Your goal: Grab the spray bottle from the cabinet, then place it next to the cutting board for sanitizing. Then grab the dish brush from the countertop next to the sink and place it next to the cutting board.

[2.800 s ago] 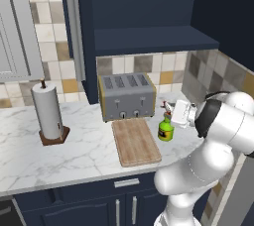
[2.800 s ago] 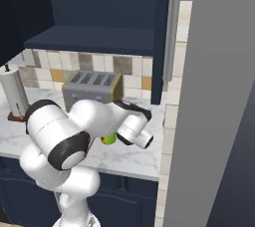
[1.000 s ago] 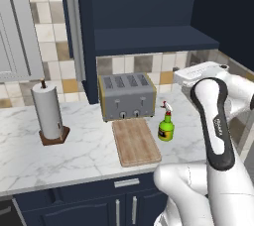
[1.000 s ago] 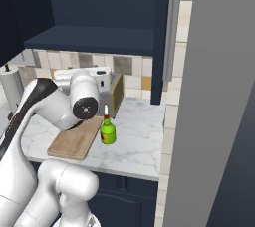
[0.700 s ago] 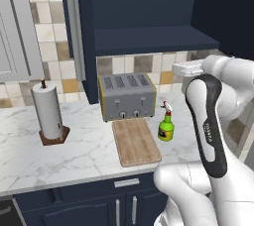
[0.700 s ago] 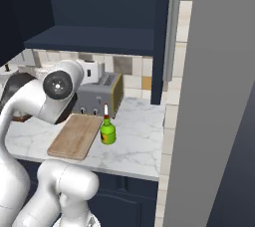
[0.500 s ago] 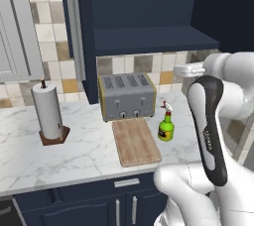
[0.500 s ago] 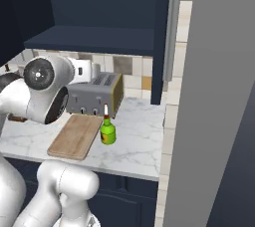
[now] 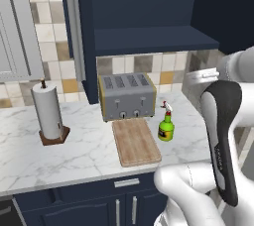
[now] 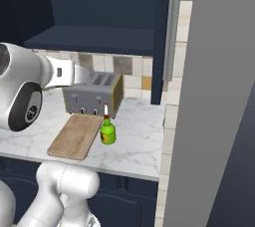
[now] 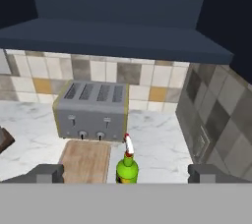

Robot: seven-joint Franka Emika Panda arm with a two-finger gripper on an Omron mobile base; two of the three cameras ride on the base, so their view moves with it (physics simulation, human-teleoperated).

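Countertop [image 9: 84, 153] of white marble runs across the left base view, and at its left end a paper towel roll [image 9: 46, 111] stands upright on a dark holder. Above and just right of it hangs the open navy cabinet [image 9: 149, 39], its long silver bar handle [image 9: 75, 34] on the door edge and its inner shelf bare. Under the shelf a grey four-slot toaster [image 9: 126, 96] sits against the tiled wall. The cutting board [image 9: 135, 141] lies flat directly in front of the toaster, close to the counter's front edge. Just beside the board's right edge the spray bottle [image 9: 166, 123] stands upright on the marble, nozzle on top, touching nothing else. In the hand view the gripper [image 11: 125, 173] hangs above and short of the bottle, fingertips [image 11: 47, 171] spread wide apart and grasping nothing.
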